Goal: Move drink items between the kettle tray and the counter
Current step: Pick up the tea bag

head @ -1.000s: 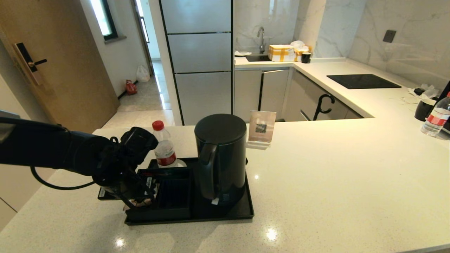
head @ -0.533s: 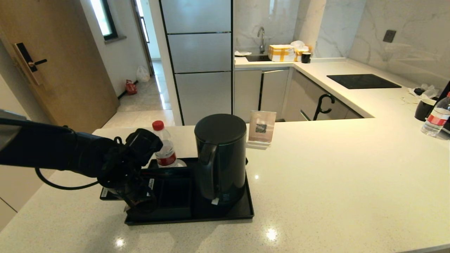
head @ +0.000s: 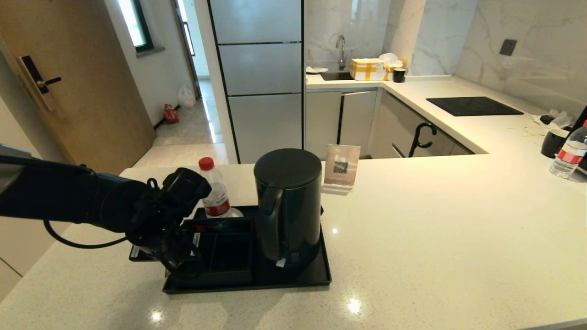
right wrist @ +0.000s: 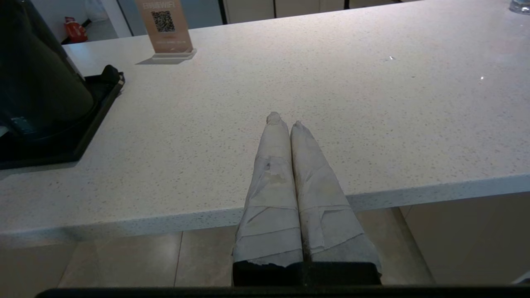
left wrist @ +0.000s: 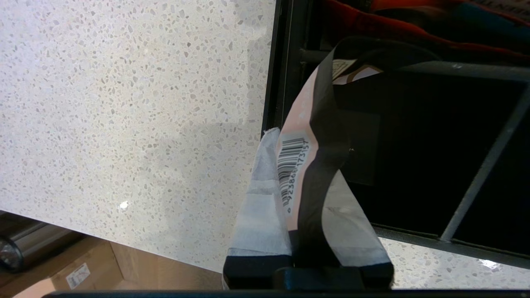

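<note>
The tea sachet, pale pink with a black band and a barcode, is pinched between the two taped fingers of the left gripper. It hangs at the outer edge of the kettle tray, above the tray's boxy compartment section on the side away from the kettle. In the head view the left gripper sits low over that same end of the tray, its arm reaching in from the counter's left edge.

The kettle stands upright on the tray, on the side opposite the gripper, its loop handle facing the robot. A water bottle with a red cap stands at the tray's far corner, behind the compartments. A QR-code sign stands on the counter just beyond the kettle.

The right gripper hangs off the counter's near edge, well apart from the tray, its taped fingers pressed together with nothing between them.
</note>
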Controlling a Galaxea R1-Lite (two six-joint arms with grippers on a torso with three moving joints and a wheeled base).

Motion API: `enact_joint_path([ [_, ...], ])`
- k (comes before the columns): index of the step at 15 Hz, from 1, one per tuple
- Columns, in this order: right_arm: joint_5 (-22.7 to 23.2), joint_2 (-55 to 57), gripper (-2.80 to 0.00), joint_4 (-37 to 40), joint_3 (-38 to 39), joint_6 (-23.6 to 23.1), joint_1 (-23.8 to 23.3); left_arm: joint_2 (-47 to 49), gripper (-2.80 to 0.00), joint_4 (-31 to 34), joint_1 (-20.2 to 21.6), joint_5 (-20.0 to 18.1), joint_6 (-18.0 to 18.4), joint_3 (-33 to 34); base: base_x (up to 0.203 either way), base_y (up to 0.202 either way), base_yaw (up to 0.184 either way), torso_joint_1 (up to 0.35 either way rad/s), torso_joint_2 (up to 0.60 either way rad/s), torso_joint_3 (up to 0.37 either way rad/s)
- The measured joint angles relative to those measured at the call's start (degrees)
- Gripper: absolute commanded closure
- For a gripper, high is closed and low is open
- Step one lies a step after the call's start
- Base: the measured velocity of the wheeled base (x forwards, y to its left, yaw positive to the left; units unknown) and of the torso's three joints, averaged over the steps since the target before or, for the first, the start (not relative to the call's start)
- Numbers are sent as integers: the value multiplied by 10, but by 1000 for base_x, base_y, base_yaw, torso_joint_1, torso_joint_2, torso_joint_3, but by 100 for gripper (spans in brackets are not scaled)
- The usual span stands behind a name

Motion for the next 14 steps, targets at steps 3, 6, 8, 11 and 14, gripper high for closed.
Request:
enact_joint_path([
  [3,-1,0,0,0,0,0,0,-1,0,0,1,1,0,1,0,0,0,0,0,0],
  [6,0,0,0,0,0,0,0,0,-280,-1,0,1,-1,1,0,0,0,0,0,0],
  [8,-1,0,0,0,0,0,0,1,-280,1,0,3,-2,4,0,0,0,0,0,0],
  [11,0,0,0,0,0,0,0,3,-280,0,1,12,-2,2,0,0,0,0,0,0],
  [14,0,0,0,0,0,0,0,4,-280,-1,0,23,-2,0,0,0,0,0,0,0],
])
